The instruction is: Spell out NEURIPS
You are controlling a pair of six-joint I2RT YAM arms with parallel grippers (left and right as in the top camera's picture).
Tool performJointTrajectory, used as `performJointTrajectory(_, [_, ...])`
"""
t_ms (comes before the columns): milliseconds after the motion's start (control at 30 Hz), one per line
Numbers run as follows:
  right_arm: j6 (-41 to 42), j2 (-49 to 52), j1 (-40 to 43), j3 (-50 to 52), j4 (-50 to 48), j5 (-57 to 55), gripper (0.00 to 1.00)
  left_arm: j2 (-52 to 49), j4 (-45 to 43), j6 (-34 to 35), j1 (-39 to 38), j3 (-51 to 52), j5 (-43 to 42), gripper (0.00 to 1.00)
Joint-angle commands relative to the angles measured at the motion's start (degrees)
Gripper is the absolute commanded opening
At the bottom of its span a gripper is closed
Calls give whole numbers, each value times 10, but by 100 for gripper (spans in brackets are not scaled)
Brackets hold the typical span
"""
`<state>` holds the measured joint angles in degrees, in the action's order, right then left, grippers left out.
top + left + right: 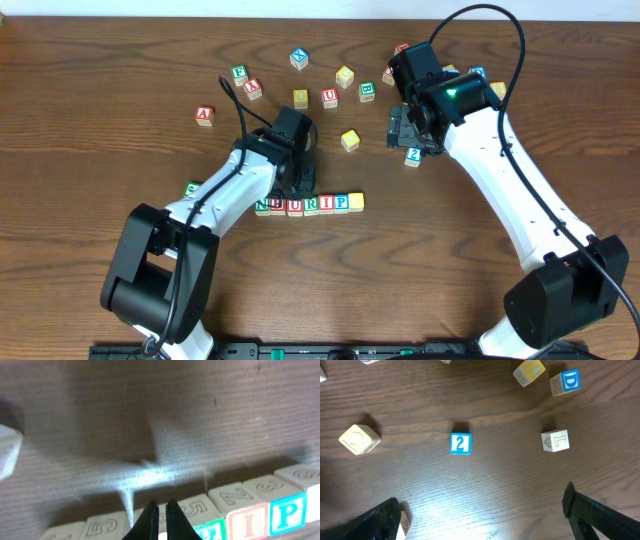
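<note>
The table [80, 220] is dark wood. Two white arms reach in from the near edge, the left arm [215, 195] to the middle and the right arm [510, 170] to the far right.

The row [308, 205] of seven cubes lies in mid-table. Its long axis runs left to right, and the right end sits a touch farther from the robot. The cubes touch side by side, their letters upright toward the robot. From the left they are a green N [262, 207], a red cube [277, 207] whose letter is unclear, a red U [294, 207], a green R [311, 206], a red I [327, 204] and a blue P [341, 203]. Last is a yellowish cube [356, 201] with an unreadable letter.

The left claw [160, 512] is pinched narrow and holds nothing. It hangs just behind the row, near the U and R.

The right claw [479, 500] is spread wide and empty over bare wood, with a blue 2 cube [461, 443] beyond it.

Loose cubes lie scattered on the far side, among them a red A [204, 115], a blue X [299, 58] and a blue D [566, 382].
</note>
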<state>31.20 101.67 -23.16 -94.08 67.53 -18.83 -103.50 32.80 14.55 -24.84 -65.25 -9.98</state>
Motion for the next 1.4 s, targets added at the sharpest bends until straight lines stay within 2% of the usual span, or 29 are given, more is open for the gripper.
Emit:
performJointTrajectory(0, [4, -11, -2, -14, -1, -3, 99, -3, -17, -12, 14, -5, 2, 8])
performJointTrajectory(333, [4, -11, -2, -14, -1, -3, 99, -3, -7, -11, 41, -5, 9, 7])
performJointTrajectory(1000, [4, -11, -2, -14, 0, -3, 99, 2, 36, 23, 47, -5, 81, 7])
performJointTrajectory(1367, [0, -11, -2, -14, 1, -3, 99, 2, 58, 23, 47, -5, 81, 8])
